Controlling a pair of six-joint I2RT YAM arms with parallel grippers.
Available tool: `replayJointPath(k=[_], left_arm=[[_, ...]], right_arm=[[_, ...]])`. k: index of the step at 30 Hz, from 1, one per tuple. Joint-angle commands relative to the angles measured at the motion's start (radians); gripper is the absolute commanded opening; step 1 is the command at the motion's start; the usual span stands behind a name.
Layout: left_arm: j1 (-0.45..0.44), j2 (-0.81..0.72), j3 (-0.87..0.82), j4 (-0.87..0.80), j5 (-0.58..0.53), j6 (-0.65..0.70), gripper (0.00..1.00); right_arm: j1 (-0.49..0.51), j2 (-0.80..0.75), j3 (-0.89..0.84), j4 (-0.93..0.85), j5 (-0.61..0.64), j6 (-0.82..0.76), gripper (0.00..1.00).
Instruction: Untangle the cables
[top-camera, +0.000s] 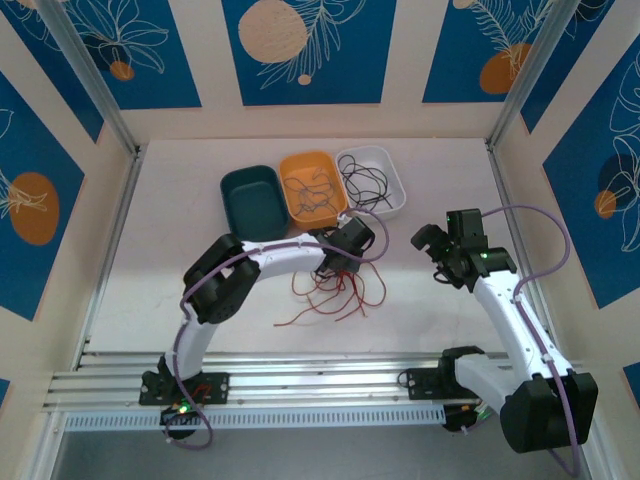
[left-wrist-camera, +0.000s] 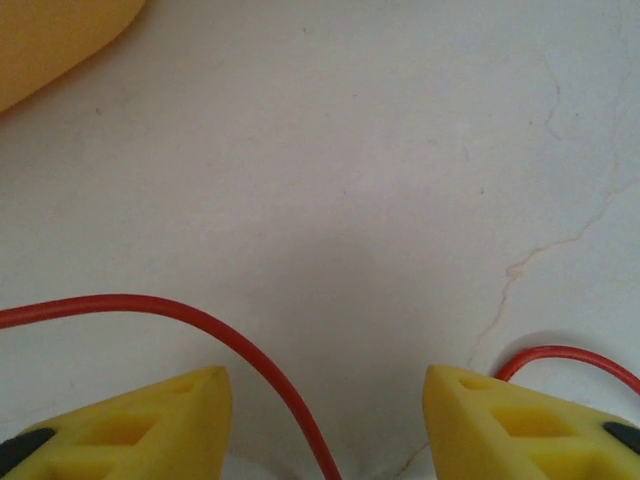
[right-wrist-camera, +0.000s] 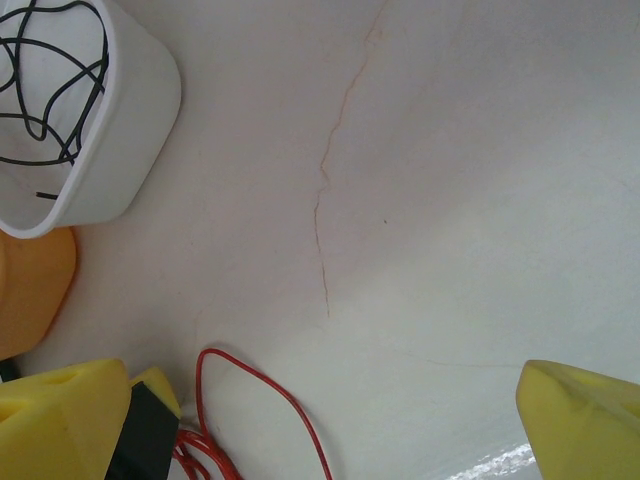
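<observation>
Cables judged light, limp, snag-prone; pinch a free outer loop. Left gripper apart astride one of them; right gripper wide apart

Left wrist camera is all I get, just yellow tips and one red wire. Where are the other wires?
Observer: A loose pile of red cables lies on the table, right by the left end effector.
Operator: Are there any boxes?
Observer: Three trays stand in a row beyond the pile: a dark green tray, an orange tray and a white tray.
Operator: What's the other arm doing?
Observer: The right end effector hangs open to the right of the pile, holding nothing.
</observation>
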Motion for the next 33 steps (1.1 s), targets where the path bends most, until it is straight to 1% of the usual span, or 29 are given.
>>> replayJointPath(k=[1,2,6,7,9,11,12,14,16,18,23,28,30,33], left_arm=[[-0.007,0.022,0.020,-0.033,-0.003,-0.012,0.50],[-0.007,0.027,0.025,-0.036,0.000,-0.010,0.49],[-0.006,0.032,0.027,-0.017,0.005,0.001,0.37],[-0.007,0.031,0.027,-0.007,0.013,0.012,0.30],[-0.007,0.029,0.035,-0.004,0.028,0.039,0.20],[-0.007,0.017,0.037,0.006,0.046,0.063,0.15],[-0.007,0.005,0.030,0.019,0.060,0.077,0.14],[-0.007,-0.023,0.016,0.051,0.104,0.103,0.08],[-0.009,-0.053,-0.004,0.099,0.176,0.133,0.03],[-0.008,-0.081,-0.023,0.139,0.251,0.143,0.01],[-0.007,-0.155,-0.069,0.233,0.424,0.162,0.01],[-0.006,-0.241,-0.108,0.282,0.573,0.202,0.00],[-0.006,-0.276,-0.124,0.297,0.613,0.223,0.00],[-0.007,-0.334,-0.144,0.317,0.646,0.258,0.01]], right_arm=[[-0.005,0.000,-0.016,0.019,-0.025,-0.001,0.99],[-0.004,0.001,-0.017,0.021,-0.028,-0.001,0.99],[-0.005,0.001,-0.017,0.018,-0.027,-0.004,0.99],[-0.006,0.001,-0.017,0.016,-0.023,-0.005,0.99],[-0.007,0.001,-0.017,0.013,-0.024,-0.006,0.99],[-0.006,-0.001,-0.016,0.013,-0.026,-0.007,0.99],[-0.006,0.000,-0.017,0.015,-0.026,-0.007,0.99],[-0.006,0.000,-0.020,0.022,-0.031,-0.011,0.99],[-0.006,0.000,-0.025,0.037,-0.041,-0.013,0.99],[-0.005,0.003,-0.029,0.050,-0.051,-0.013,0.99],[-0.001,0.023,-0.031,0.067,-0.070,-0.018,0.99],[0.000,0.046,-0.022,0.067,-0.080,-0.023,0.99],[0.003,0.047,-0.022,0.075,-0.085,-0.024,0.99],[0.005,0.050,-0.024,0.091,-0.094,-0.027,0.99]])
